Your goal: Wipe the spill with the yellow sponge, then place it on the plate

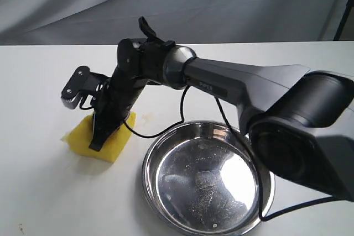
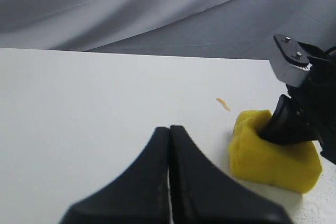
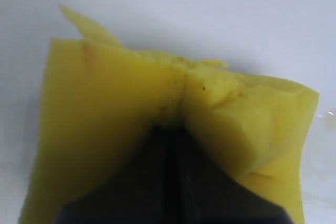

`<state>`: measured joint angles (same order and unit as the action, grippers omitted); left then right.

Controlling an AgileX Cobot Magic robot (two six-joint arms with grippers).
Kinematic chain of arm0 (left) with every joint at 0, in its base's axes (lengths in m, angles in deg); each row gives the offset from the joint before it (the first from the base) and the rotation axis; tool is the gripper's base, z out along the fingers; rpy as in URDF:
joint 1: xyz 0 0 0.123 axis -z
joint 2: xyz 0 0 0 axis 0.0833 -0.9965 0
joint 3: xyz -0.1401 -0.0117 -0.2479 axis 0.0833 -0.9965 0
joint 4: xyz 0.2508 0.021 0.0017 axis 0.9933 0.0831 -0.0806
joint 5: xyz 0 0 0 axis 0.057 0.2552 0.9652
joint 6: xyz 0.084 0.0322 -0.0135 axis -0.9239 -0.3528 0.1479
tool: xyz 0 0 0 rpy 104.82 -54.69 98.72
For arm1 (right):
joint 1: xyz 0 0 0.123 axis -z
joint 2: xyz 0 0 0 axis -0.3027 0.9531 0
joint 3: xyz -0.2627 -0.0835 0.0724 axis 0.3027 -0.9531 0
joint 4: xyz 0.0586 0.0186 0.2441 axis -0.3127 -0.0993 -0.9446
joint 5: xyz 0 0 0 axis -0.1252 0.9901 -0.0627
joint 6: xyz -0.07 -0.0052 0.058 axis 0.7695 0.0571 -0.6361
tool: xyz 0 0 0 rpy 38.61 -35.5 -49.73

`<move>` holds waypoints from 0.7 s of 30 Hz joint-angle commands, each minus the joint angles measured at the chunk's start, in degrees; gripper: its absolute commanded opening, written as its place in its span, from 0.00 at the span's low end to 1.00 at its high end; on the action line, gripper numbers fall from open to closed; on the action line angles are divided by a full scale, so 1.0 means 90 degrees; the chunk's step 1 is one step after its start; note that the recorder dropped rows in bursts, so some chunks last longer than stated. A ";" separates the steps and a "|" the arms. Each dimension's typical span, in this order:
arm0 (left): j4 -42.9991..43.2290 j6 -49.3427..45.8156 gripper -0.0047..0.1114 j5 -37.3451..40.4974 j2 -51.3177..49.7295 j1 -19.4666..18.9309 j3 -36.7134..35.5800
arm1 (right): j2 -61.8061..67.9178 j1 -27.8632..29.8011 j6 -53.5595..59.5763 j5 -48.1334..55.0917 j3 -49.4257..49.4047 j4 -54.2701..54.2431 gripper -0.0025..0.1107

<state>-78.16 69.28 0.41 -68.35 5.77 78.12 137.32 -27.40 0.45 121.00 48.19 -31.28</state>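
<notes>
We are pinching the yellow sponge (image 1: pixel 119 140) with our right gripper (image 1: pixel 101 135), on the white table (image 1: pixel 44 192) just beside the plate (image 1: pixel 147 165). Our left gripper (image 2: pixel 169 129) is hovering fully closed. A thin orange trace of the spill (image 2: pixel 223 104) is lying near the sponge.

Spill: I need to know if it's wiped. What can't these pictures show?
- Under the sponge: hidden in every view, so any liquid left there is unseen.
- Right gripper tips: sunk in foam, blurred, right wrist view.
- Amber streak: too small to judge, left wrist view.
</notes>
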 commanded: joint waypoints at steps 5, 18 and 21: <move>-0.0072 0.0034 0.04 -0.0061 0.0013 0.0029 -0.0030 | 0.0226 -0.0929 -0.0023 0.0607 -0.0170 -0.0004 0.02; -0.0072 0.0034 0.04 -0.0061 0.0013 0.0029 -0.0030 | 0.0226 -0.0379 -0.2191 -0.0043 -0.0170 0.2536 0.02; -0.0072 0.0034 0.04 -0.0061 0.0013 0.0029 -0.0030 | 0.0226 0.0018 -0.2586 0.0057 -0.0170 0.2536 0.02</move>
<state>-78.16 69.28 0.41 -68.35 5.77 78.12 136.97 -32.06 -19.10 117.76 48.19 -16.40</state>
